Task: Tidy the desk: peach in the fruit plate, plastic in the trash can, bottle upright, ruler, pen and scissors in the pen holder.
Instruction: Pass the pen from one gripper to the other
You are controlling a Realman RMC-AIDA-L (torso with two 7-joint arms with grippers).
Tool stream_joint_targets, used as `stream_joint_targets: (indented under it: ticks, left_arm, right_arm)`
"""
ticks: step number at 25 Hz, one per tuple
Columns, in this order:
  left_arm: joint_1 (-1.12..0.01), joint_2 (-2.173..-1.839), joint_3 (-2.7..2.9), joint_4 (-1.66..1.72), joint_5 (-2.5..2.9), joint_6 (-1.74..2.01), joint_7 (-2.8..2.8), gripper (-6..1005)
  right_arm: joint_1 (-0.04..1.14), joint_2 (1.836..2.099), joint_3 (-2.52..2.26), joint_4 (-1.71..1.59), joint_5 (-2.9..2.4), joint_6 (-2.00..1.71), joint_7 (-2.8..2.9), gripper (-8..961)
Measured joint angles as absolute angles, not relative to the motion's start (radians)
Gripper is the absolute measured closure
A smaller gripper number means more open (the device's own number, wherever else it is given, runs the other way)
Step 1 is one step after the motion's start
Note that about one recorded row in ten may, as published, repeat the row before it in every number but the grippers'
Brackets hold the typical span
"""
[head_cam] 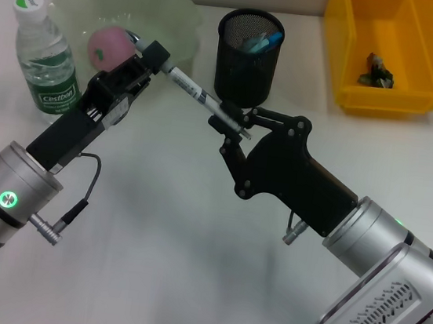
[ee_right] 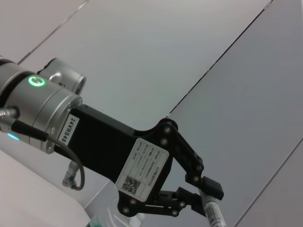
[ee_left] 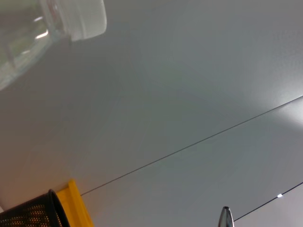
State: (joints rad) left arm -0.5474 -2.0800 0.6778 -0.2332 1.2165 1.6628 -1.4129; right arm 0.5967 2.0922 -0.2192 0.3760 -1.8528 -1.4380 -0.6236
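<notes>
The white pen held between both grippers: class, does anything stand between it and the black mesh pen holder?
Nothing visible does. The white pen, gripped by the left gripper and right gripper, hangs just before the black mesh pen holder.

A plain white desk (head_cam: 185, 285) fills the scene, matte under soft even light. Behind it, pale grey wall panels (ee_left: 189, 94) meet at thin dark seams.

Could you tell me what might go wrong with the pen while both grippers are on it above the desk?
1. The left gripper and right gripper each grip an end of the pen; a badly timed release may drop it.
2. The pen holder already contains items, so the pen could catch on them or on the rim.
</notes>
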Motion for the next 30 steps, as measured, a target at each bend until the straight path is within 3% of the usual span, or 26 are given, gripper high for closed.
stream_joint_targets:
  ticks: [2,6,20,30]
  left_arm:
    - [-0.548,-2.080,0.679,-0.233,1.216,1.662,-1.413,721]
    - [-0.548,-2.080,0.664,-0.229,1.239,1.663,-1.413,714]
    - [-0.552,-2.080,0.659,-0.218,1.244,1.665,-1.410,689]
    - [-0.541,-2.080,0.658,-0.191,1.242,1.656,-1.407,389]
  right_arm:
    - [0.597,2.092,-0.219,0.377,-1.853,-1.432,-0.622,792]
    - [0.593,2.092,-0.219,0.377,-1.853,-1.435,-0.617,828]
    - [0.589,2.092,-0.210,0.379,-1.854,-1.436,-0.616,828]
    - [0.586,2.092,-0.208,0.379,-1.854,-1.437,-0.615,829]
